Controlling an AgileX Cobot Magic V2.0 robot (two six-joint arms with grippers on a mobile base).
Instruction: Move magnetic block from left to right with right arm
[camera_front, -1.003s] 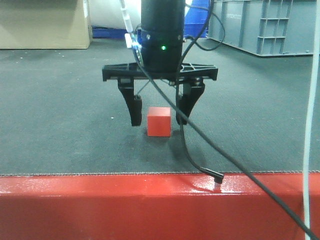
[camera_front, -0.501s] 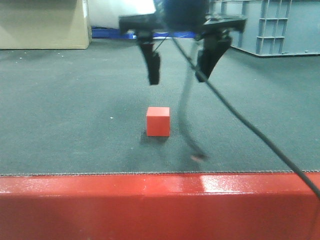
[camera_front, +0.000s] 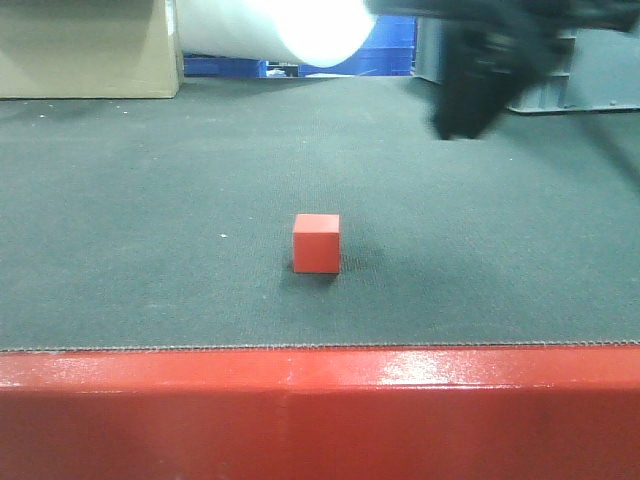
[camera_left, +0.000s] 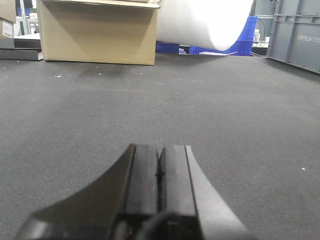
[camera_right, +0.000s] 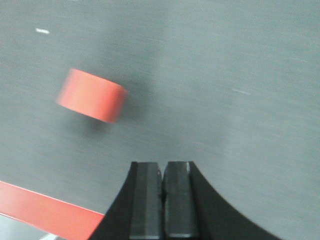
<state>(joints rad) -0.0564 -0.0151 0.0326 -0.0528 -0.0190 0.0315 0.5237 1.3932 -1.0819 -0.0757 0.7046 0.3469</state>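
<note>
sitting alone on the dark woven mat (camera_front: 150, 200), the magnetic block (camera_front: 316, 243) is free, a matte red cube with crisp edges, just behind the glossy red table edge (camera_front: 320, 410). right gripper (camera_right: 162, 172), fingers pressed together and empty, blurs high and to the block's right. release step looks finished; next call is clearing away. left gripper (camera_left: 159, 167) also pinched together, idle.

The magnetic block (camera_front: 316, 243) is red. The mat (camera_front: 150, 220) is dark grey (the table edge (camera_front: 300, 410) is shiny red).
</note>
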